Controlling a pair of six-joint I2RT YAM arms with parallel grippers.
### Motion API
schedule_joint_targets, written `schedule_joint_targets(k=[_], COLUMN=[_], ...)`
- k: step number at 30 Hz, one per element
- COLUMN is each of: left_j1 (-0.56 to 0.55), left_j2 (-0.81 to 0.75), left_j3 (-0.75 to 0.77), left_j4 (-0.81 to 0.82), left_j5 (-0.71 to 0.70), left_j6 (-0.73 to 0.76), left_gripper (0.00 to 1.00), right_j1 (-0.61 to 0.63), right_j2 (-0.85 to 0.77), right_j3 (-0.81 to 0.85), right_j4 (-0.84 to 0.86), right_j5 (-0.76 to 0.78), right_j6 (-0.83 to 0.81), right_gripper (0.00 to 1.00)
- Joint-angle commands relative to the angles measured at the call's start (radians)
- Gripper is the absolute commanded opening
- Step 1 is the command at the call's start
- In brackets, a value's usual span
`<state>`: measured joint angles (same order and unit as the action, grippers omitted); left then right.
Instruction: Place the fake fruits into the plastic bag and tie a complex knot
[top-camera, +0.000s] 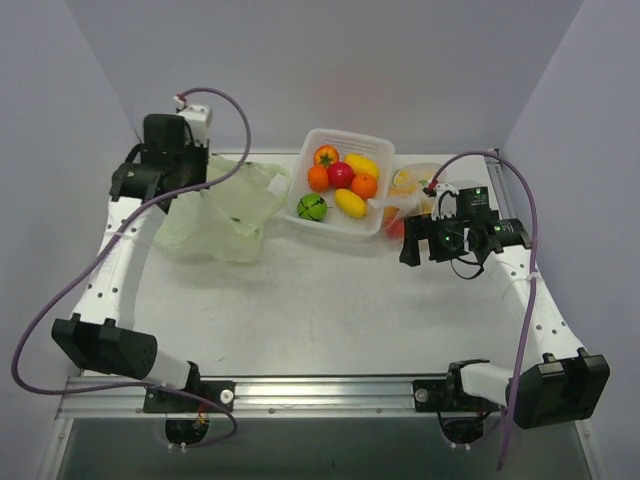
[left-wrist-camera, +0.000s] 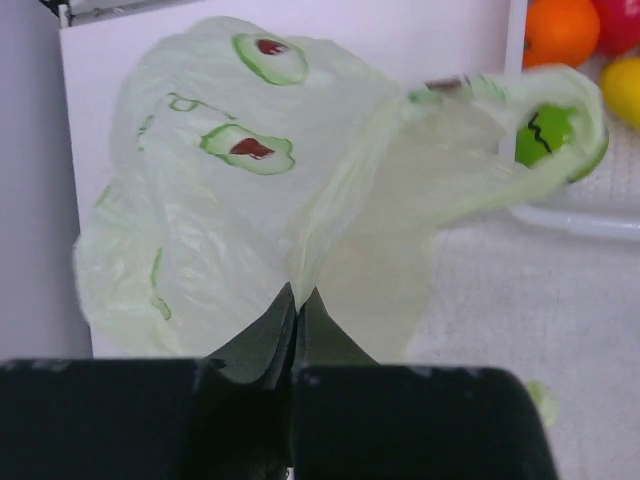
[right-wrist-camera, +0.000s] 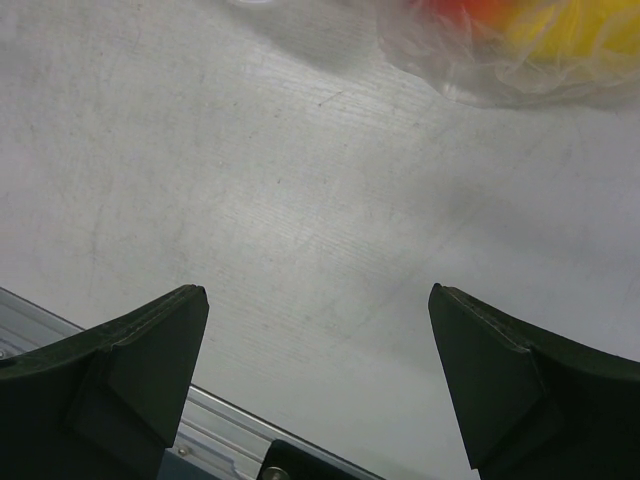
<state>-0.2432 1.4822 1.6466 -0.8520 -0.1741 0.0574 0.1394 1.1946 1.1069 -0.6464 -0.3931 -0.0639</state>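
The plastic bag, pale green with avocado prints, hangs over the back left of the table. My left gripper holds it up. In the left wrist view its fingertips are shut on a fold of the plastic bag. The fake fruits sit in a white basket: oranges, a red one, yellow ones and a green one. The green fruit shows through a bag handle. My right gripper hovers open over bare table, right of the basket, nothing between its jaws.
A clear bag holding more fruit lies just right of the basket, close behind my right gripper; it shows as a blurred clear bag in the right wrist view. Grey walls close in the table on three sides. A metal rail runs along the near edge.
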Motion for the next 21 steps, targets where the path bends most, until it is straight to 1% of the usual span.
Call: schedule_joint_targets(k=[1, 3, 4, 5, 6, 7, 8, 9, 10, 11, 13, 15, 16, 17, 19, 21], left_j1=[0.169, 0.221, 0.237, 0.301, 0.318, 0.331, 0.353, 0.358, 0.367, 0.378, 0.406, 0.445, 0.456, 0.469, 0.498, 0.507], left_j2=[-0.011, 0.01, 0.018, 0.029, 0.033, 0.038, 0.039, 0.038, 0.035, 0.029, 0.027, 0.029, 0.03, 0.039, 0.049, 0.062], left_j3=[0.12, 0.153, 0.154, 0.153, 0.141, 0.131, 0.119, 0.084, 0.069, 0.053, 0.018, 0.001, -0.017, -0.024, -0.031, -0.042], left_j4=[-0.125, -0.133, -0.134, -0.133, -0.131, -0.124, -0.114, -0.104, -0.079, -0.067, -0.038, -0.019, -0.009, 0.007, 0.025, 0.036], left_j5=[0.272, 0.347, 0.434, 0.485, 0.527, 0.597, 0.628, 0.643, 0.662, 0.709, 0.731, 0.763, 0.777, 0.794, 0.824, 0.841], left_j6=[-0.115, -0.168, -0.185, -0.201, -0.229, -0.238, -0.243, -0.254, -0.26, -0.266, -0.306, -0.356, -0.373, -0.389, -0.43, -0.455], left_gripper=[0.0, 0.0, 0.0, 0.0, 0.0, 0.0, 0.0, 0.0, 0.0, 0.0, 0.0, 0.0, 0.0, 0.0, 0.0, 0.0], right_j1=[0.009, 0.031, 0.038, 0.048, 0.063, 0.095, 0.117, 0.136, 0.187, 0.21, 0.283, 0.33, 0.347, 0.377, 0.399, 0.436], right_j2=[0.002, 0.003, 0.011, 0.017, 0.025, 0.045, 0.054, 0.066, 0.097, 0.117, 0.184, 0.227, 0.27, 0.29, 0.348, 0.388], right_j3=[0.013, 0.021, 0.028, 0.05, 0.062, 0.074, 0.099, 0.106, 0.119, 0.131, 0.166, 0.179, 0.18, 0.182, 0.186, 0.189], right_j4=[0.06, 0.091, 0.115, 0.125, 0.137, 0.158, 0.174, 0.189, 0.218, 0.225, 0.257, 0.292, 0.338, 0.364, 0.43, 0.471], right_j5=[-0.076, -0.055, -0.026, -0.015, 0.002, 0.016, 0.045, 0.062, 0.086, 0.114, 0.175, 0.233, 0.247, 0.258, 0.283, 0.306], right_j6=[-0.025, -0.031, -0.04, -0.053, -0.089, -0.111, -0.135, -0.192, -0.218, -0.253, -0.337, -0.382, -0.425, -0.441, -0.474, -0.534], right_gripper=[1.0, 1.0, 1.0, 1.0, 1.0, 1.0, 1.0, 1.0, 1.0, 0.99, 0.99, 0.99, 0.99, 0.99, 0.98, 0.97])
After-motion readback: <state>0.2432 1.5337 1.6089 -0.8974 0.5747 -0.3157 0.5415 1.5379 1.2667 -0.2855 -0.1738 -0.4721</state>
